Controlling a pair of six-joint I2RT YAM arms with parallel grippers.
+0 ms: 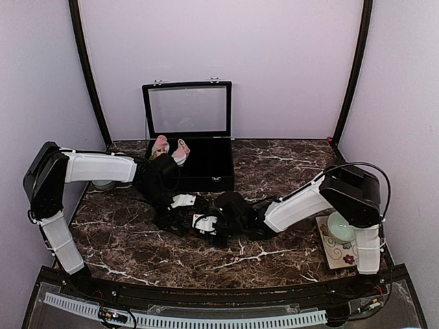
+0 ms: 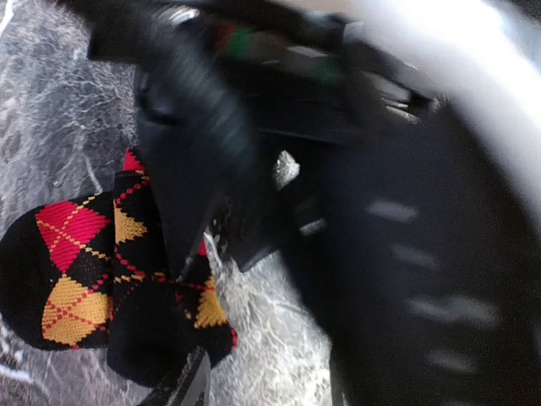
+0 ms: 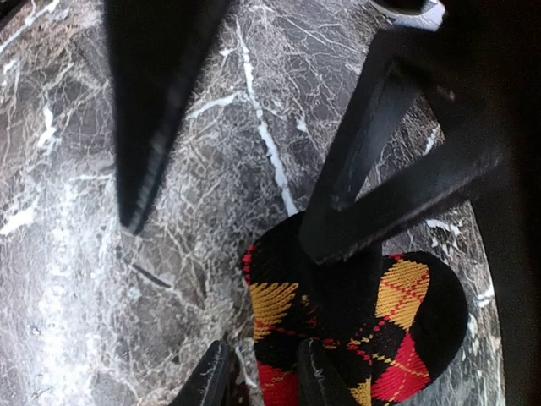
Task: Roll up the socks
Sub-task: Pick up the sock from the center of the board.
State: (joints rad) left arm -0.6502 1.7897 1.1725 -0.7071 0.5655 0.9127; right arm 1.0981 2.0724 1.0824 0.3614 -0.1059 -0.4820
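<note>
The black argyle sock, with red, orange and yellow diamonds, lies bunched on the marble table between both grippers; it also shows in the left wrist view. My left gripper is open wide, with one finger pressing down on the sock and the other over bare marble. My right gripper is narrowly open at the sock's edge, one finger on the fabric. In the top view both grippers meet mid-table and hide the sock. Two pink bundles sit in the box; I cannot tell whether either is the spotted sock.
A black case with its glass lid raised stands at the back centre. A pale bowl on a patterned mat sits at the right edge. Another bowl peeks from under the left arm.
</note>
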